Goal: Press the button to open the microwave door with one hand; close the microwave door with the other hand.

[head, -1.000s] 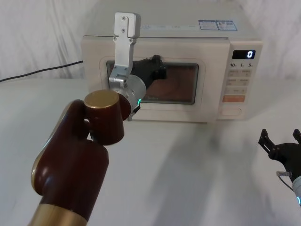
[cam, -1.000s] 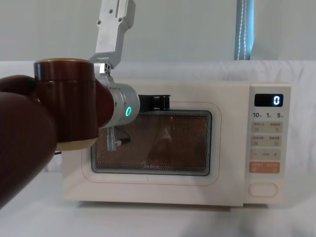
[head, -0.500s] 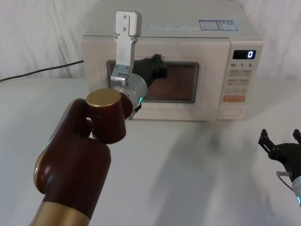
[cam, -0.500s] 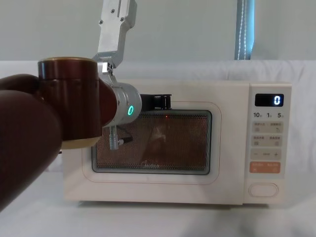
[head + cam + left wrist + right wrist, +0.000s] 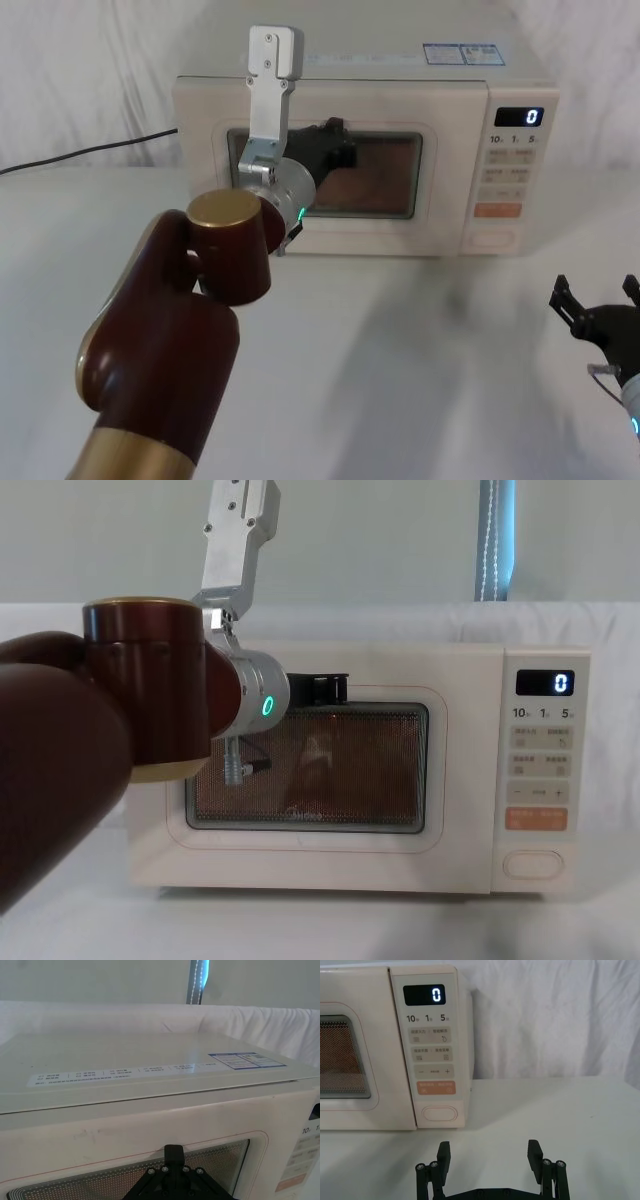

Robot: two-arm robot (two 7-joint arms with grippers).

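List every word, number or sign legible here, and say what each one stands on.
"0": lit display at the top of the microwave's control panel.
"10", "1", "5": row of time keys under the display.
"+": pale key above the orange key.
Print on the other keys, on the blue-edged sticker and on the long label strip on the microwave's top: too small to read.

left gripper [image 5: 335, 148]: fingertips hidden behind its own black body against the microwave door [image 5: 390, 215]; whether they touch the glass cannot be told.
door's left part: covered by the left arm [image 5: 100, 780] in the chest view.
right gripper [image 5: 598, 300]: cut off by the head view's near right corner.
small keys [image 5: 431, 1052]: print too small to read.
top label [image 5: 245, 1060]: text illegible.
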